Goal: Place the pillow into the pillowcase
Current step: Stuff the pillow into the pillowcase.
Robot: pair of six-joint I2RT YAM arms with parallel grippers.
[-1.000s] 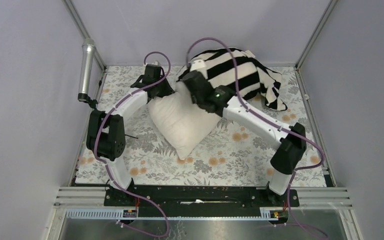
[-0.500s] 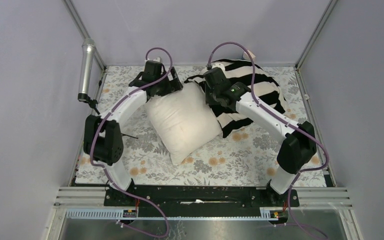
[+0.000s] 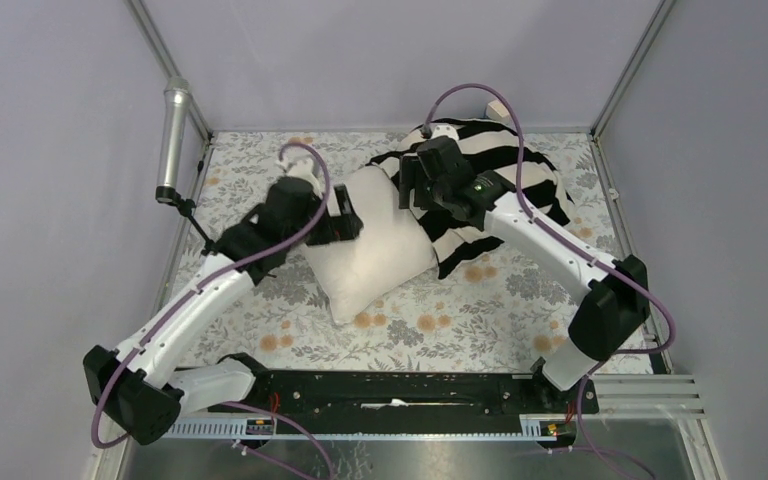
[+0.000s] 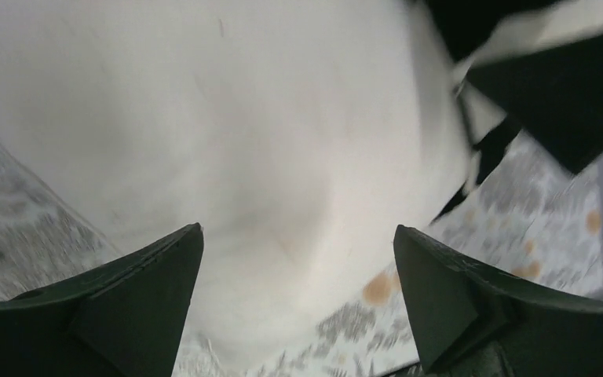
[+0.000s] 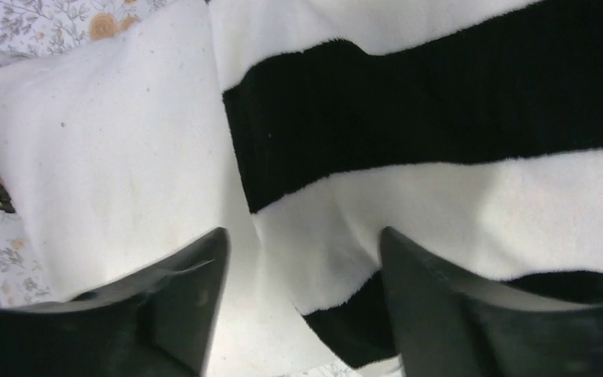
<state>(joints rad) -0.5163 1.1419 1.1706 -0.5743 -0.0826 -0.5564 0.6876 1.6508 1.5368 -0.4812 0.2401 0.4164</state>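
Moved: my left pincer [image 4: 297,229] drew back, wide, pillow [image 4: 243,118] beneath it.
My right pincer [image 5: 302,231]: parted above pillowcase [image 5: 440,102], likely to regrip.

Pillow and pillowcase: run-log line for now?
pillow: mostly outside pillowcase | left gripper: open, over pillow | right gripper: open, over pillow-pillowcase edge | insertion: not done
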